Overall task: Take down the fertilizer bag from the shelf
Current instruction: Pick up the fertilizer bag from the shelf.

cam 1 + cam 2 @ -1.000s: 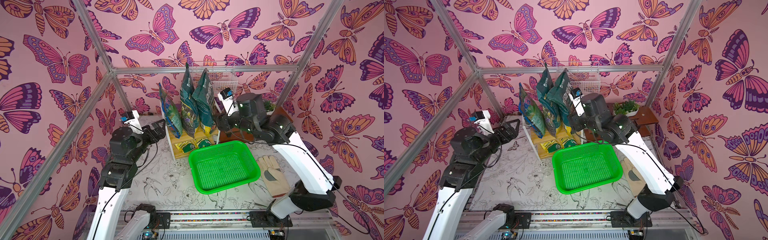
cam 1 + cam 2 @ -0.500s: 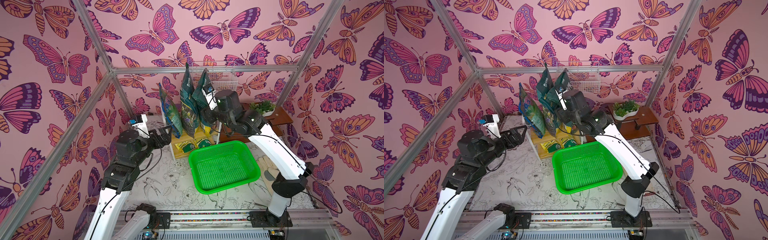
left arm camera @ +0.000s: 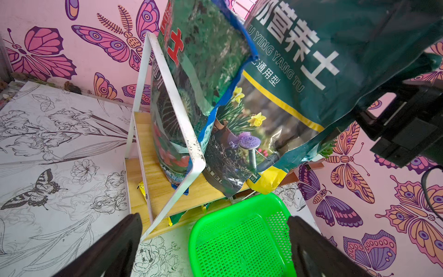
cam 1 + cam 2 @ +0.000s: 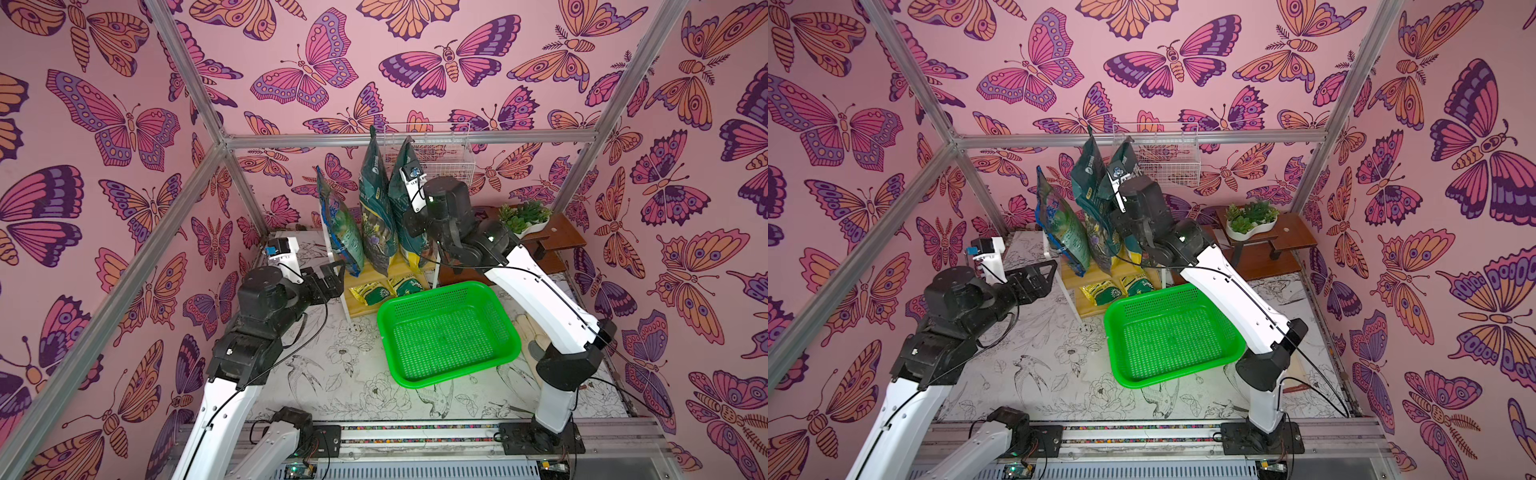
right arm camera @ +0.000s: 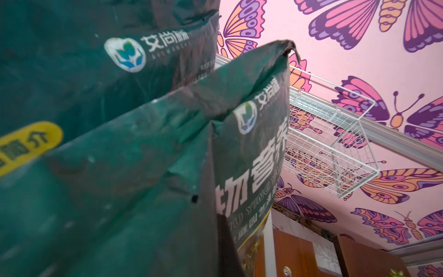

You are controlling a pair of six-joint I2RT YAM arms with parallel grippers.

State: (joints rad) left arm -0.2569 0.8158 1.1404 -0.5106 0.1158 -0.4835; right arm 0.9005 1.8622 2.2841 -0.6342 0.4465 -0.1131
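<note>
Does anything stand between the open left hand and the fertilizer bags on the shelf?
Yes: the shelf's white side frame crosses in front of the nearest, blue-edged bag, and the left hand sits outside it.

Glossy, perhaps plastic fertilizer bag; pale-wood shelf, white metal frame; green plastic basket.
</note>
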